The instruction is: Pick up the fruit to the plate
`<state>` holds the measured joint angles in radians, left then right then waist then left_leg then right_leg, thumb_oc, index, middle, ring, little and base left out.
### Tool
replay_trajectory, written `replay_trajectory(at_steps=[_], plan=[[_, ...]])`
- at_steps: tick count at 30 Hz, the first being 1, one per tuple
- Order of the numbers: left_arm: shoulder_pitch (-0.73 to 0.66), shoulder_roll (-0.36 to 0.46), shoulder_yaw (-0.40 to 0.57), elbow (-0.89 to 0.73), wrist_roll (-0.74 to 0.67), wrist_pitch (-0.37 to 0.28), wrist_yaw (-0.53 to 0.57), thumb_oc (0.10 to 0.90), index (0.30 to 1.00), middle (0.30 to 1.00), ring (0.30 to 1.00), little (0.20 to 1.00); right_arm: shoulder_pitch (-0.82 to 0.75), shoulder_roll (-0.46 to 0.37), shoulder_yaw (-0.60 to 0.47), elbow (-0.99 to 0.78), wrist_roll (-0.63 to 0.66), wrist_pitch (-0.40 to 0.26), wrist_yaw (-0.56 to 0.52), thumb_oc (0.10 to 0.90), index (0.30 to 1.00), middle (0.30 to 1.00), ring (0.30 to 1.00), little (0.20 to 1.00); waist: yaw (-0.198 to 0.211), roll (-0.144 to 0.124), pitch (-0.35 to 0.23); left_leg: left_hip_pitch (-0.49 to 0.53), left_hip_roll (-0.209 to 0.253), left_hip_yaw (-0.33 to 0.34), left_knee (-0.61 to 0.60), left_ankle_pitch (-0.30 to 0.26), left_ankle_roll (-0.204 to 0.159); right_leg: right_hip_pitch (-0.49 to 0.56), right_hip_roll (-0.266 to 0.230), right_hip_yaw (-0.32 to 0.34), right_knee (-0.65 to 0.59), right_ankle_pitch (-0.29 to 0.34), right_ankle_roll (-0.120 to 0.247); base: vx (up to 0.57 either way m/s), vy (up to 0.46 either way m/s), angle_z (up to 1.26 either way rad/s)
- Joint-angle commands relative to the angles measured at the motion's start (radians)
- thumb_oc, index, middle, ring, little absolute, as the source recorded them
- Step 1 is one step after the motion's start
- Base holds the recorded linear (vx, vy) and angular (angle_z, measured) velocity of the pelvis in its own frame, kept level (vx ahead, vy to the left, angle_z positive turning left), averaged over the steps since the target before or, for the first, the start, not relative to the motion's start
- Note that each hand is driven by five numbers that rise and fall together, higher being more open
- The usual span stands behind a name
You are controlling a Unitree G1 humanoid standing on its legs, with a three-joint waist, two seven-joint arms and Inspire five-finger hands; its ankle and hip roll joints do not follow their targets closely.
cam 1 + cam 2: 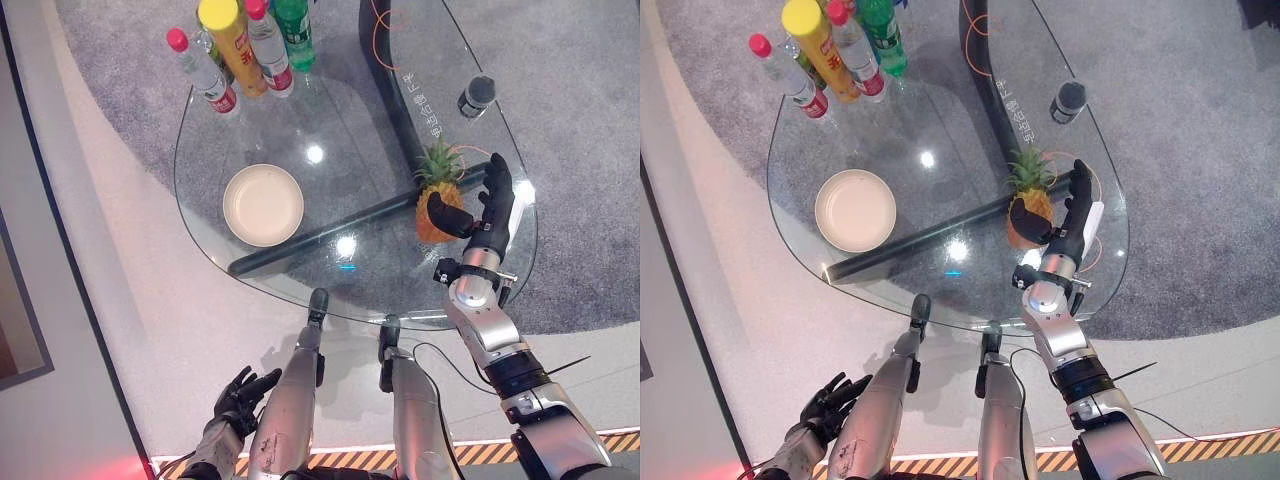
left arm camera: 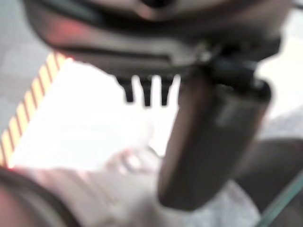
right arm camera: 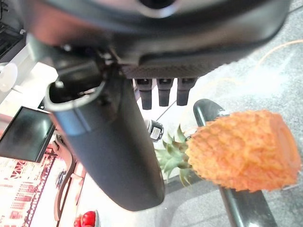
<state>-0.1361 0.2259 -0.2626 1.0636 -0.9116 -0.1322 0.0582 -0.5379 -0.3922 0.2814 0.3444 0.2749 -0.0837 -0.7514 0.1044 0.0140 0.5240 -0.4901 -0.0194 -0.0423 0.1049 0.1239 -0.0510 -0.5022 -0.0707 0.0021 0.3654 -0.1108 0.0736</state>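
The pineapple (image 1: pixel 436 212) is standing on the right part of the round glass table (image 1: pixel 260 130), crown pointing away from you, well apart from the cream plate (image 1: pixel 263 204), which is lying toward the table's left. You are looking at a small orange fruit with a knobbly, scaled rind and a tuft of stiff green leaves; judged from these views, it is likely light and rigid, possibly an imitation, and the rough rind should be giving good friction. The right hand (image 1: pixel 487 207) is sitting just beside it, fingers (image 3: pixel 163 92) extended straight and the thumb (image 3: pixel 109 142) reaching toward the fruit's flank, not yet closed on it. You should be taking hold round the widest part of the body, thumb opposing fingers, and avoiding the crown, which could be bending or tearing. The glass is smooth and glossy, so a nudged fruit may be sliding or toppling. The plate is shallow and matt-looking, with a low rim. A cluster of plastic bottles (image 1: pixel 250 45) is standing at the far edge. The left hand (image 1: pixel 240 395) is hanging low beside the table, fingers loosely spread and holding nothing.
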Motion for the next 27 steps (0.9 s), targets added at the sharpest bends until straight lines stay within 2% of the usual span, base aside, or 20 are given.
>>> replay_trajectory(at_steps=[1,12,27], plan=[[0.012,-0.017,-0.023,-0.013,-0.026,0.009,0.024,0.8,0.9,0.9,0.9,0.9,-0.084,-0.057,-0.013,-0.083,-0.015,-0.038,-0.043,0.8,0.9,0.9,0.9,0.9,-0.009,-0.024,-0.004,-0.032,-0.114,-0.008,0.153,-0.146,0.069,-0.002,0.033,-0.069,-0.15,0.133,-0.004,0.0,0.0,0.0],[0.002,-0.018,-0.051,-0.036,-0.062,-0.011,0.024,0.8,0.9,0.9,0.9,0.9,-0.103,-0.029,0.006,0.036,0.117,-0.027,-0.084,0.8,0.9,0.9,0.9,0.9,0.002,-0.015,-0.004,-0.085,-0.118,-0.012,0.149,-0.13,0.069,-0.07,0.029,-0.085,-0.13,0.14,-0.002,0.0,0.015,0.05],[0.002,-0.02,-0.072,-0.058,-0.096,-0.023,0.019,0.8,0.9,0.9,0.9,0.9,-0.127,-0.016,0.021,0.128,0.169,0.029,-0.173,0.8,0.9,0.9,0.9,0.9,0.007,-0.006,-0.004,-0.11,-0.119,-0.017,0.146,-0.124,0.07,-0.102,0.029,-0.085,-0.127,0.15,0.001,0.0,0.0,0.0]])
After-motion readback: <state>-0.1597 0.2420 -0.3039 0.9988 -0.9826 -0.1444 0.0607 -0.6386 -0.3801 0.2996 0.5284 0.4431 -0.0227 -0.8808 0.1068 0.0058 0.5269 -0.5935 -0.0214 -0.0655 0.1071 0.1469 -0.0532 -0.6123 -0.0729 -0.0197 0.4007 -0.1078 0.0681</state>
